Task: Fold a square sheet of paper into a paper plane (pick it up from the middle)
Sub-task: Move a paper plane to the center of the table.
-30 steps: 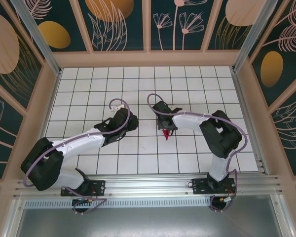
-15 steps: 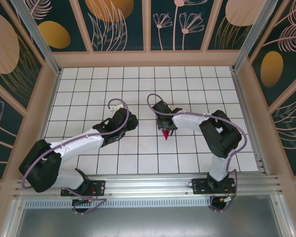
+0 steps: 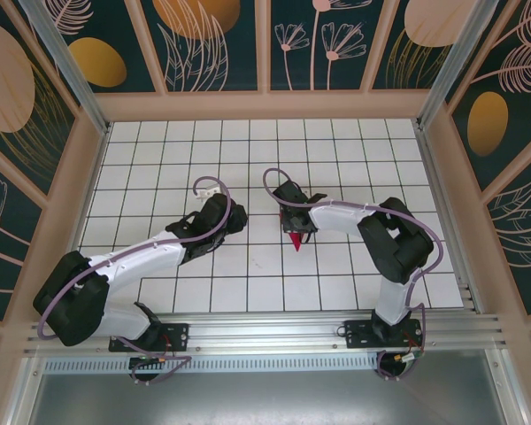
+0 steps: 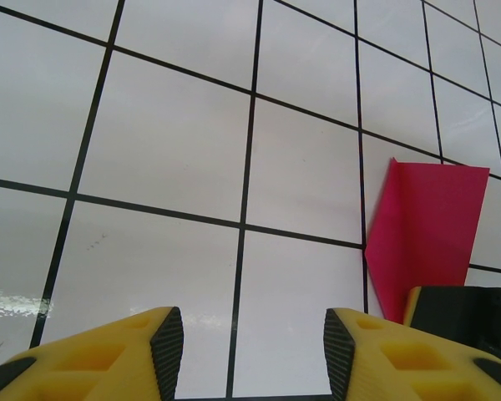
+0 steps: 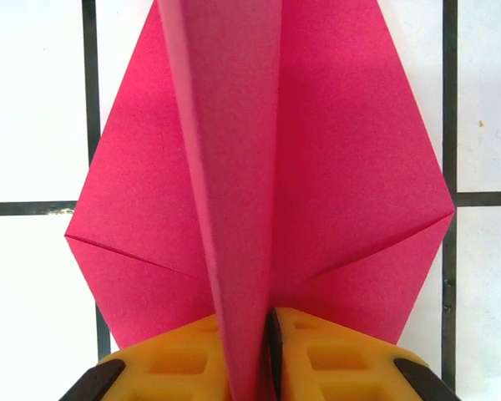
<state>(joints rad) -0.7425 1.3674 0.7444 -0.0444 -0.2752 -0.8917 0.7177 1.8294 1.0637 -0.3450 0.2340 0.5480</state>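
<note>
The paper plane [image 5: 234, 167] is magenta-pink paper folded to a point, lying on the white grid table with its flaps spread flat and its centre ridge standing up. My right gripper [image 5: 263, 351] is shut on that ridge at the wide end. From above, the paper plane [image 3: 296, 240] pokes out below the right gripper [image 3: 296, 227], tip toward the near edge. My left gripper [image 4: 246, 351] is open over bare tile with nothing between its pads. It stands just left of the paper plane [image 4: 426, 234]. In the top view the left gripper [image 3: 236, 218] is about two tiles from the paper.
The white grid table [image 3: 159, 159] is walled by a wooden frame with patterned panels [image 3: 212, 44]. A metal rail [image 3: 265, 328] with both arm bases runs along the near edge. Part of the right gripper's finger [image 4: 459, 305] shows at the lower right of the left wrist view.
The left arm has shifted slightly to the left. The right gripper and the paper have stayed where they were.
</note>
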